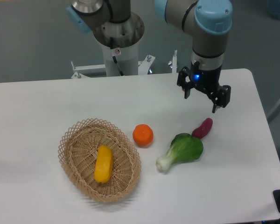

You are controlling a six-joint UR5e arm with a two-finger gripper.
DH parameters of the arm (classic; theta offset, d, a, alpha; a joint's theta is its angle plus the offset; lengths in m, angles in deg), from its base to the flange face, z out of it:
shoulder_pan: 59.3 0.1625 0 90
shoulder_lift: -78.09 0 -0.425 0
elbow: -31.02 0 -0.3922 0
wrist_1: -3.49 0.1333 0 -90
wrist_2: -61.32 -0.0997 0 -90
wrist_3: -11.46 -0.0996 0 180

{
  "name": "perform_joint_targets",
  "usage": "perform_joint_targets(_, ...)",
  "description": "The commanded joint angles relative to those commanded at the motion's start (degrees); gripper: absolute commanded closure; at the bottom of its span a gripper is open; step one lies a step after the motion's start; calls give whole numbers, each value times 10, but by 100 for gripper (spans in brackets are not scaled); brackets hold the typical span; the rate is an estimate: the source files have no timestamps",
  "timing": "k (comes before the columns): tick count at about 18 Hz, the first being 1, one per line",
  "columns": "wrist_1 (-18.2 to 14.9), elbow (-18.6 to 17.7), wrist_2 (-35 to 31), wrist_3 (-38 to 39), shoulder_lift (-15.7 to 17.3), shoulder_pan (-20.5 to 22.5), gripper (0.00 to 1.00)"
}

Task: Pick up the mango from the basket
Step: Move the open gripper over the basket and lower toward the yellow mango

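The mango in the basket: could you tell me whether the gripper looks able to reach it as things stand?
Probably yes. The mango lies alone and uncovered in the shallow basket, open from above. The gripper, jaws open, hangs over the table's far right side, with only the orange near the way across.

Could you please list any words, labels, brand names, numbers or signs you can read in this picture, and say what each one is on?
No text can be read anywhere in this view.
A small label with a red mark on the robot's base column: too small and blurred to read.
The end effector, mango, basket, orange, leafy green vegetable, purple vegetable and table show no markings.
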Motion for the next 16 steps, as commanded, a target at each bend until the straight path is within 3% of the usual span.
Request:
perform_joint_targets(7, 7, -11, 7, 18, 8, -3, 0)
perform_joint_targets(12, 12, -25, 26, 112, 11, -23, 0)
perform_joint_targets(16, 33, -29, 32, 207, 4, -68, 0)
